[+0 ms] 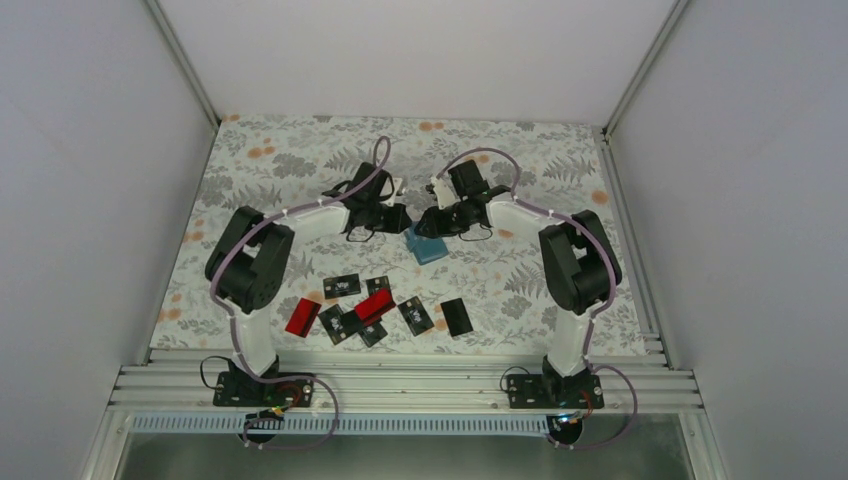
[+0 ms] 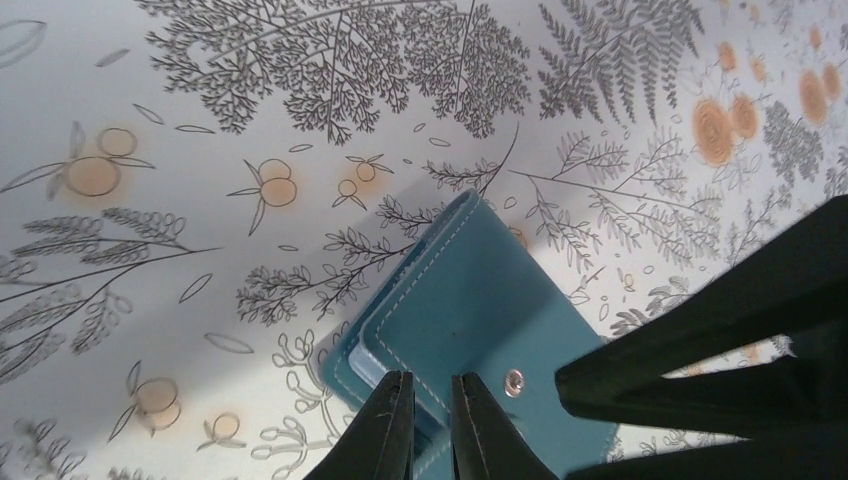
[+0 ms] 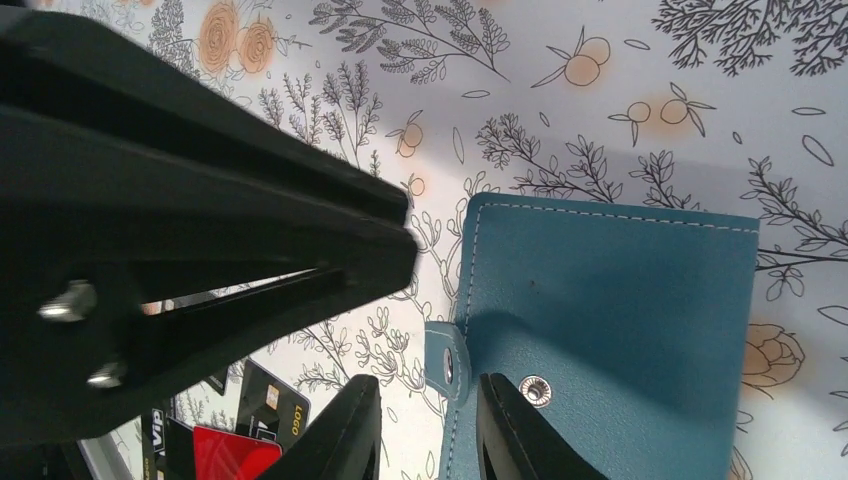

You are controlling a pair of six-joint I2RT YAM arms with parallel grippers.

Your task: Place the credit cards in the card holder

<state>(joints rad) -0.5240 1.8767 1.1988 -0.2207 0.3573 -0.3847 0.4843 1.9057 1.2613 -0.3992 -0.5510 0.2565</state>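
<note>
The teal card holder (image 1: 428, 246) lies on the floral cloth between my two grippers. In the left wrist view the card holder (image 2: 500, 290) fills the middle. My left gripper (image 2: 431, 392) stands over its near stitched edge, jaws a narrow gap apart, holding nothing that I can see. In the right wrist view my right gripper (image 3: 428, 398) is open, with the holder's small snap tab (image 3: 446, 365) between its fingers and not clamped. The credit cards, red (image 1: 302, 316) and black (image 1: 457, 316), lie scattered in front of the arms.
The other cards cluster around (image 1: 372, 308), near the table's front rail (image 1: 400, 385). The two grippers sit almost tip to tip: the right one shows in the left wrist view (image 2: 720, 340), the left one in the right wrist view (image 3: 200, 230). White walls enclose the table.
</note>
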